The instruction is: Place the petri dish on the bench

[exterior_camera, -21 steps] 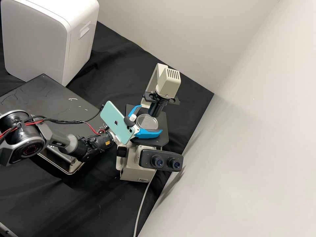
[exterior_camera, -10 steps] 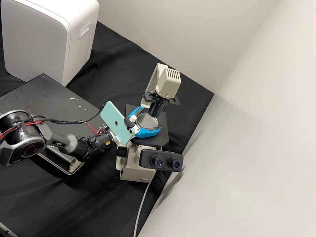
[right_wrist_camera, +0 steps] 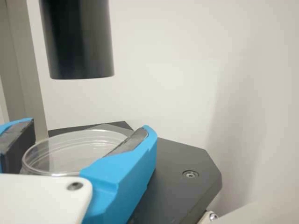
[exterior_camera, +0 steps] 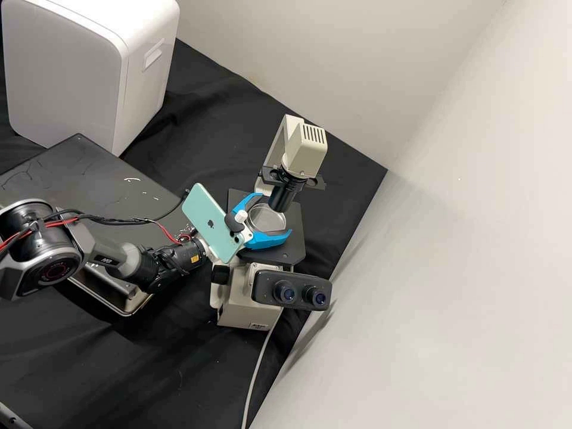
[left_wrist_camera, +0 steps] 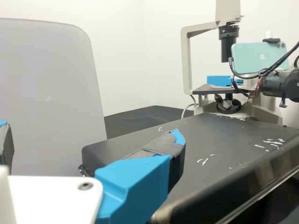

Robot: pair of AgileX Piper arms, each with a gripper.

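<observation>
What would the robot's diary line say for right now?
right gripper: shut on petri dish | petri dish: on microscope stage, not yet on bench | left gripper: open, empty

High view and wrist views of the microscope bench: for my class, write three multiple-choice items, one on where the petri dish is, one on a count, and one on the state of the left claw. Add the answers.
1. Where is the petri dish?
A on the microscope stage
B on the black bench cloth
C on top of the white box

2. How many eyepieces does the microscope have?
A one
B two
C four

3. The left claw is:
A shut on the dish
B shut on a phone
C open

Answers:
1 A: the dish lies on the stage, under the black lens tube.
2 B: two eyepieces sit side by side at the microscope's front.
3 C: in the left wrist view its blue fingers stand wide apart.
</observation>
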